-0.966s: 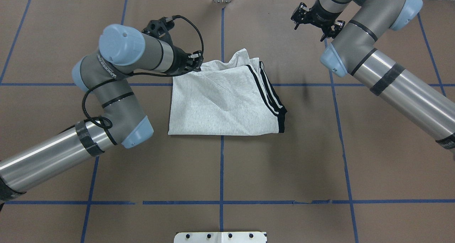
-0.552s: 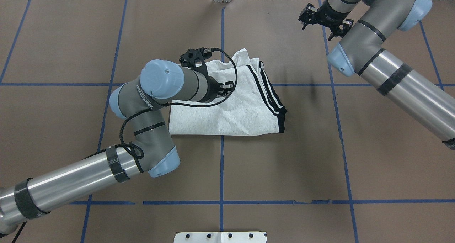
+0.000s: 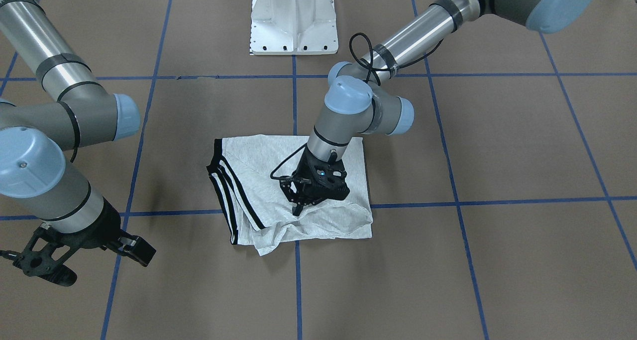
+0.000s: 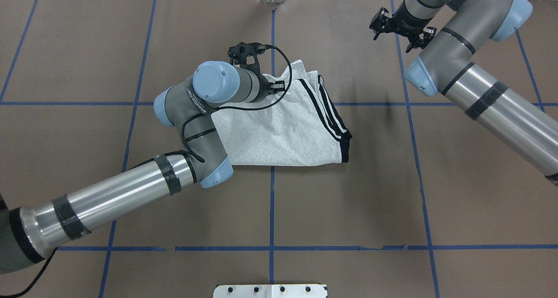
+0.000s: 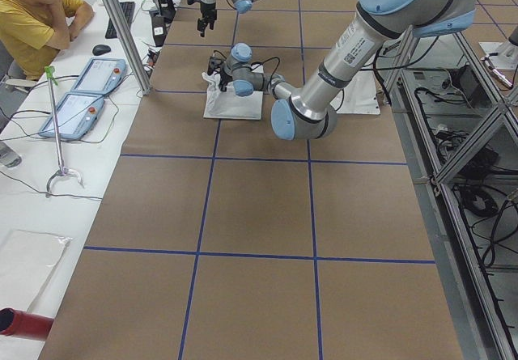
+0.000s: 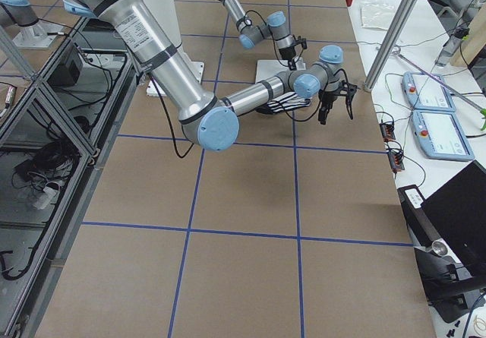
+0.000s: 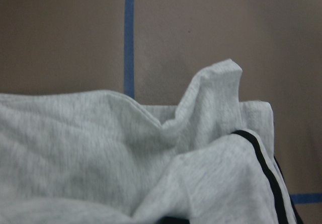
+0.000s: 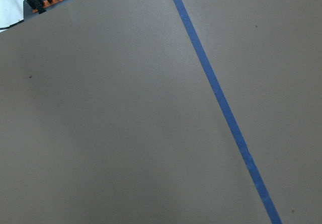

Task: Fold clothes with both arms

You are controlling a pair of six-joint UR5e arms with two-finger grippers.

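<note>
The grey T-shirt lies folded at the middle of the table, its black stripes toward the right edge. The front view shows us the left gripper down on it. Overhead, the wrist hides it, and we cannot tell its finger state. Farther off, near the far right corner, the right gripper hangs with its 2 fingers spread.

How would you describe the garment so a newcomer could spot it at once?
On the brown table with blue tape gridlines, look near the centre, out from the white pedestal base. A folded light grey T-shirt lies there, with the left gripper over it. It is the only cloth on the table, marked by black double stripes along one edge.
</note>
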